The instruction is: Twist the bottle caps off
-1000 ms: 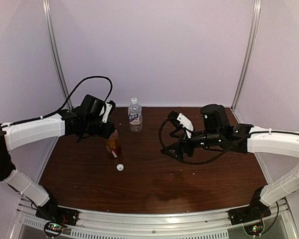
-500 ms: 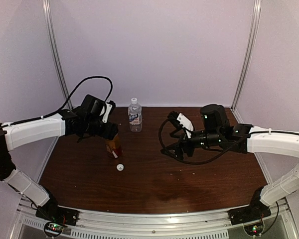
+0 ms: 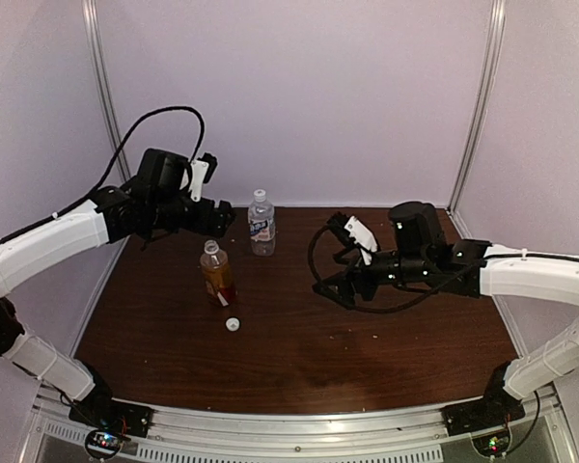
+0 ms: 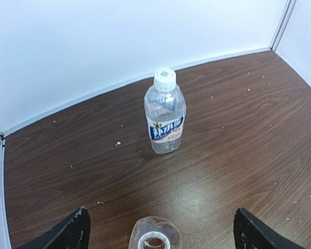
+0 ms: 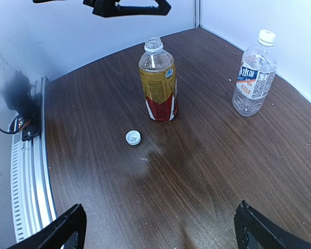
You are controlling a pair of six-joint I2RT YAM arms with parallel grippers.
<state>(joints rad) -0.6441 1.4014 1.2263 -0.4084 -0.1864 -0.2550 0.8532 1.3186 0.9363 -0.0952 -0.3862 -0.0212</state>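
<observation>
The amber bottle (image 3: 215,273) with the red-white label stands upright left of centre, its neck (image 4: 155,239) open and capless. Its white cap (image 3: 233,324) lies loose on the table (image 3: 299,367) just in front; the right wrist view shows the cap (image 5: 133,137) and the bottle (image 5: 158,88). The clear bottle (image 3: 261,224) stands behind, white cap (image 4: 165,77) screwed on. My left gripper (image 3: 222,216) hangs open above and behind the amber bottle, touching nothing; its jaws (image 4: 159,218) stand wide. My right gripper (image 3: 336,262) is open and empty at centre right (image 5: 159,220).
White walls with metal corner posts (image 3: 106,106) close the table at the back and sides. An aluminium rail (image 3: 289,434) runs along the near edge. A black cable loop (image 3: 314,260) hangs by the right gripper.
My left gripper has opened, let go of the amber bottle, and lifted up and back from it. The bottle stays standing. The right arm has not moved.
</observation>
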